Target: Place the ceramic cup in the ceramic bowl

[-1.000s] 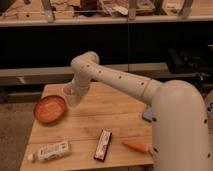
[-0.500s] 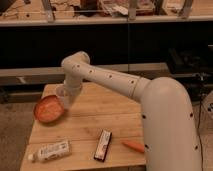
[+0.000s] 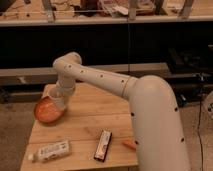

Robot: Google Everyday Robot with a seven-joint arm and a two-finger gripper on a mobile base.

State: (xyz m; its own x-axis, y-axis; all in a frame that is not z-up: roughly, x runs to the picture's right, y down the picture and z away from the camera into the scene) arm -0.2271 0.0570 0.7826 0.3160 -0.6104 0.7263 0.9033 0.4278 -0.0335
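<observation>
The orange-red ceramic bowl [image 3: 45,111] sits at the left edge of the wooden table [image 3: 95,117]. My white arm reaches in from the lower right, bends above the table's back left and comes down to the gripper [image 3: 58,99]. The gripper is shut on the small white ceramic cup [image 3: 60,101]. It holds the cup over the bowl's right rim, partly in front of the bowl. I cannot tell whether the cup touches the bowl.
A white labelled bottle [image 3: 50,150] lies on its side at the table's front left. A dark flat bar [image 3: 102,146] lies at the front middle, with a small orange item [image 3: 128,144] beside it. Dark shelving stands behind the table.
The gripper has carried the cup a little left, from just beside the bowl to over the bowl's right rim. The bowl and the other items have not moved.
</observation>
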